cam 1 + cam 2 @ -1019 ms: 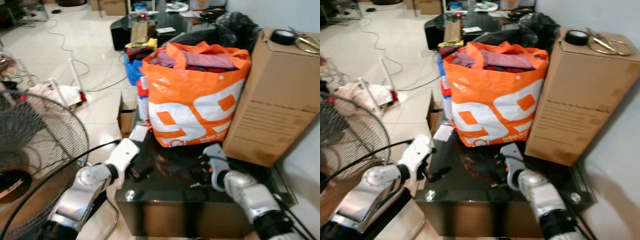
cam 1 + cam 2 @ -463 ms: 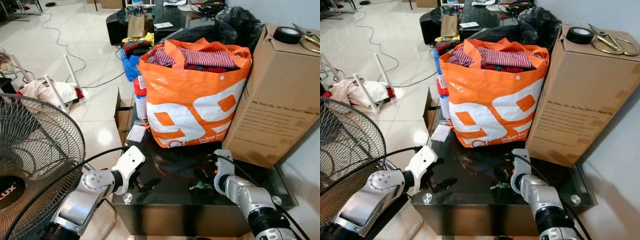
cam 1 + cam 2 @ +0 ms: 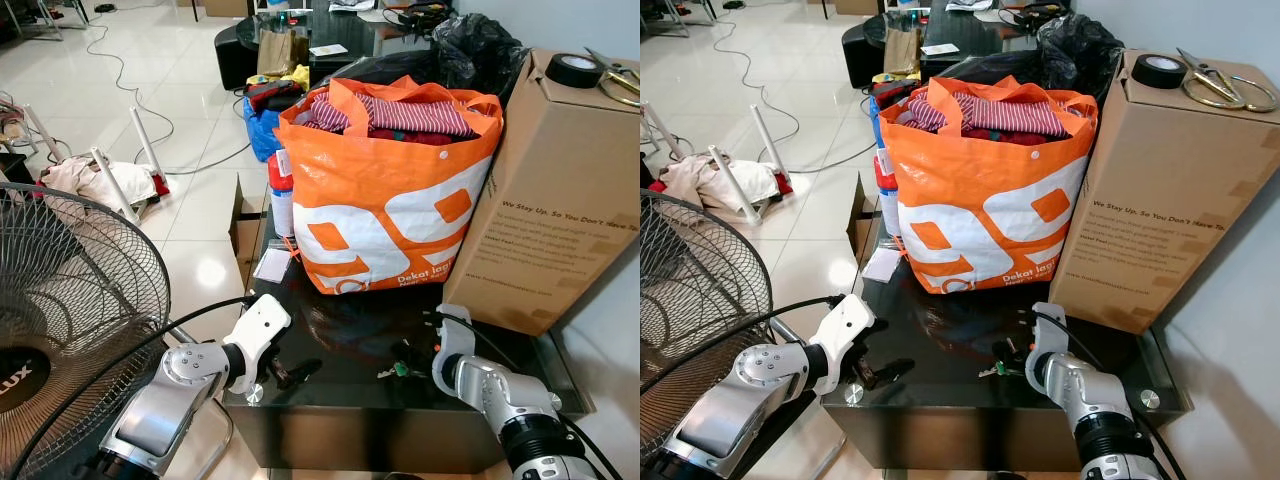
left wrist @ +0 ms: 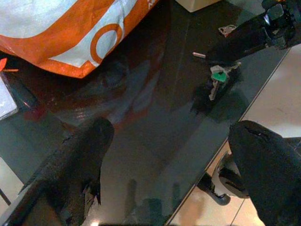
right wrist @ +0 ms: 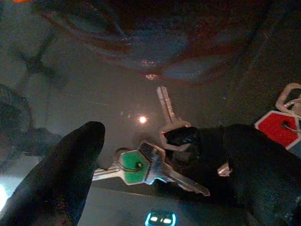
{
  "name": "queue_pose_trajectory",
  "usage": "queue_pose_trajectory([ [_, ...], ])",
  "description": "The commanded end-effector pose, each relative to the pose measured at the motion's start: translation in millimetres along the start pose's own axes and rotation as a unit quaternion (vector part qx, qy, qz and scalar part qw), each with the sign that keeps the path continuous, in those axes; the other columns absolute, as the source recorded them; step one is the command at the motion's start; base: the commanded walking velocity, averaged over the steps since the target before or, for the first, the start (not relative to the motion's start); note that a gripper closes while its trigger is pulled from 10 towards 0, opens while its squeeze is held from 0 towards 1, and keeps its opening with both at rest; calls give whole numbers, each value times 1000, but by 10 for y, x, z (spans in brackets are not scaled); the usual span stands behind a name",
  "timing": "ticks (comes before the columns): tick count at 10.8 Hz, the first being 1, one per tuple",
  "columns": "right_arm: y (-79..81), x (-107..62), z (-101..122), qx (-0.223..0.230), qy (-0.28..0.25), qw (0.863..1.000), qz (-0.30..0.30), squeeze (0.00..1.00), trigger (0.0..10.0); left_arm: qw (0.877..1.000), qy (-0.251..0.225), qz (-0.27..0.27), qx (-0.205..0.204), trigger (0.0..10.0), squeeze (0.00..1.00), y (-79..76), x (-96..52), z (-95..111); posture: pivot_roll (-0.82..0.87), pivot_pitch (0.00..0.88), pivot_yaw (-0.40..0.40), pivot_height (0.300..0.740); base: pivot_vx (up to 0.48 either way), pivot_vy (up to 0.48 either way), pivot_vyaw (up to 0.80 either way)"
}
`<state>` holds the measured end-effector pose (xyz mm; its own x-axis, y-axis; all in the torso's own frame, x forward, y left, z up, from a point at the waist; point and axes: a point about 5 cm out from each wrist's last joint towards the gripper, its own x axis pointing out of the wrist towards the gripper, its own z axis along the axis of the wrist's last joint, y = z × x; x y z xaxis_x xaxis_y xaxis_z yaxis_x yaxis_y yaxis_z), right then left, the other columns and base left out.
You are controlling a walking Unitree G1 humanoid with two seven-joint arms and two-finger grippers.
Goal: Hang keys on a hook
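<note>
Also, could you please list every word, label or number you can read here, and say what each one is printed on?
"We Stay Up, So You Don't Have To": top line of print on the cardboard box; the smaller lines under it are too small to read.
"99": large white figures on the orange bag; the small white line under them reads "Dekat lagi".
"UX": the visible end of a word on the fan hub.

Cardboard box (image 3: pixel 1160 200): "We Stay Up. So You Don't Have To."

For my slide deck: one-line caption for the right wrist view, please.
Right gripper, jaws open, straddling a bunch of keys lying on the dark glass table.
</note>
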<state>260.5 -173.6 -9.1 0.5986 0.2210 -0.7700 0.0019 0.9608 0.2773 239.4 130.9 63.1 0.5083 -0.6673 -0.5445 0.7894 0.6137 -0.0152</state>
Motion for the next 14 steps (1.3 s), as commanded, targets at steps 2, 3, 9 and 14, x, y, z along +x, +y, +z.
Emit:
queue_pose_trajectory([
  [2, -44, 4, -15, 16, 9, 1000, -13, 0, 10000, 1000, -1, -3, 4, 10000, 0, -18, -4, 21, -69, 0, 14, 740, 0, 0, 0],
  [3, -60, 5, -47, 27, 14, 999, -16, 0, 9686, 1000, -1, -6, 5, 10000, 0, -22, -1, 21, -71, 0, 18, 740, 0, 0, 0],
  [9, -89, -56, -65, 59, 17, 998, 6, 0, 0, 1000, -4, -14, 8, 10000, 0, -20, 17, 50, -89, 0, 27, 740, 0, 0, 0],
  [14, -69, -59, -85, 62, 23, 998, 11, 0, 0, 1000, -6, -12, 7, 10000, 0, -32, 25, 53, -81, 0, 20, 740, 0, 0, 0],
])
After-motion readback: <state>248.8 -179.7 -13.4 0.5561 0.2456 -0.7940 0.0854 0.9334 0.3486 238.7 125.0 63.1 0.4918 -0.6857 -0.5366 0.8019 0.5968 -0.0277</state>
